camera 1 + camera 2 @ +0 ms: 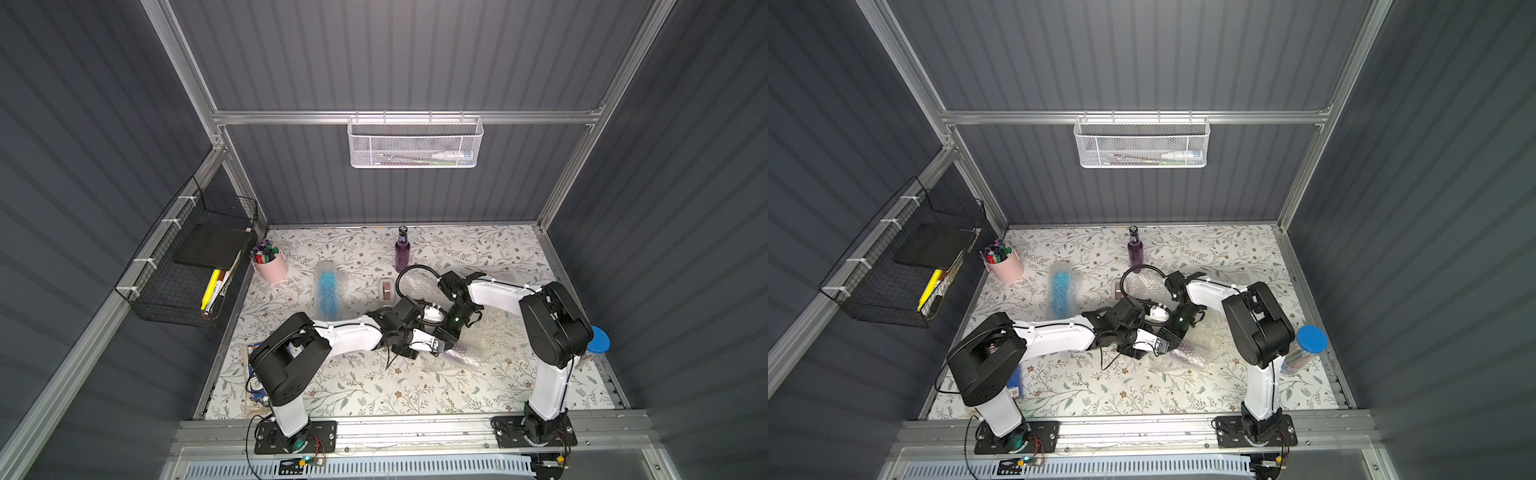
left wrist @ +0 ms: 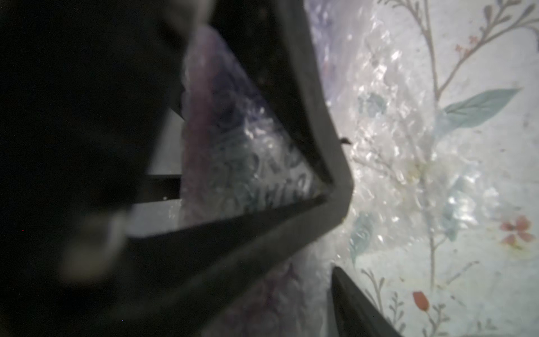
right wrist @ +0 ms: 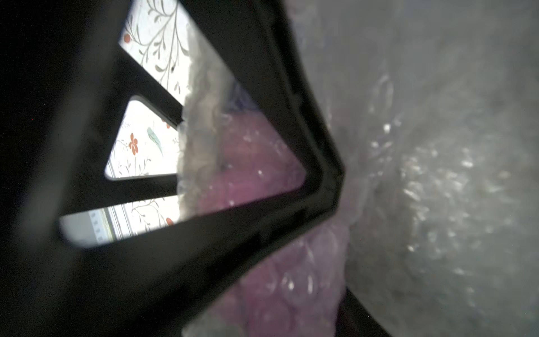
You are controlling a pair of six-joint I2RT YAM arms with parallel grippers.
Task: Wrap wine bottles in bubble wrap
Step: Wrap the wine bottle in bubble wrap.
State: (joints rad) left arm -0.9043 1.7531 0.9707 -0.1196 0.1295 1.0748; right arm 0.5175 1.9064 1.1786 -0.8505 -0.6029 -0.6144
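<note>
Three slim glass bottles on floral-patterned counter (image 1: 374,386). Bright blue bottle (image 1: 328,291): lying left of centre, rolled in clear bubble wrap (image 1: 323,269). Upright dark purple bottle (image 1: 402,249): bare, near back wall. Second dark purple bottle (image 3: 256,163): lying mid-counter on crinkly clear bubble-wrap sheet (image 1: 488,345), partly rolled in it. Left hand (image 2: 341,239) and right hand (image 3: 344,236): both meet there, each clamped around wrapped bottle.

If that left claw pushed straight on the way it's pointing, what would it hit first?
The left gripper straddles the wrapped dark purple glass bottle; straight ahead, it would likely press first into the clear bubble wrap on the floral tabletop.
</note>
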